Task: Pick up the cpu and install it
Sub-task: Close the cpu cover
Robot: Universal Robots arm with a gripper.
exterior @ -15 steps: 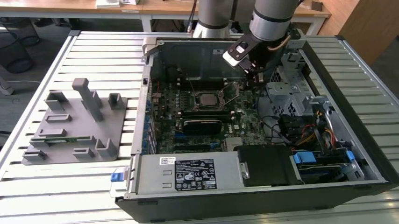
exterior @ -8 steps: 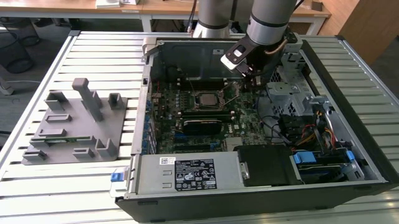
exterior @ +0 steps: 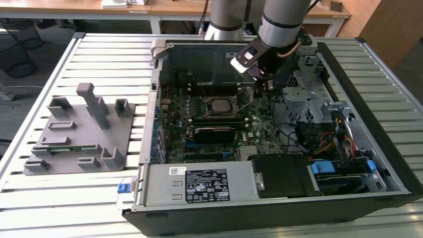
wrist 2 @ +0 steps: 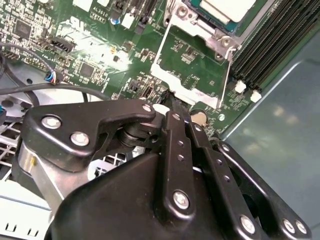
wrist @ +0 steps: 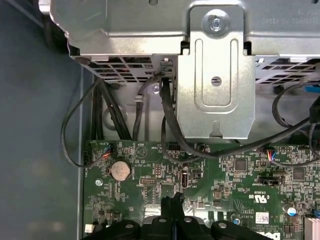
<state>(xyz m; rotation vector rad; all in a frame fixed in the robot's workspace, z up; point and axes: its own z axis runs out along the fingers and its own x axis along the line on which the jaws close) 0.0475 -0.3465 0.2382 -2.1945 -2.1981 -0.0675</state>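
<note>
In the exterior view, a grey plastic fixture with upright posts and slots (exterior: 79,134) lies on the pale slatted metal table (exterior: 99,54). It sits at nine o'clock from the open black computer case (exterior: 264,215). Inside the case, a silver box-shaped power supply with a white label (exterior: 198,183) sits at six o'clock of the green motherboard (exterior: 264,129).

The cpu, a small flat square chip with a shiny silver lid (exterior: 218,105), lies flat in the square socket near the board's middle. The second wrist view shows its pale lid (wrist 2: 227,6) just beside a bare metal retaining frame (wrist 2: 192,92), with green board visible through the frame's window.

The black linkage gripper (exterior: 263,88) on the silver arm hangs over the board at two o'clock from the cpu, apart from it. Its fingers (wrist 2: 172,145) are pressed together with nothing between them. In the first wrist view the gripper (wrist: 173,202) is low over the board, near a round silver coin battery (wrist: 120,171).

At three o'clock from the gripper stands a grey sheet-metal drive cage (exterior: 307,94), with black cables (wrist: 170,130) running from it down to the board.
</note>
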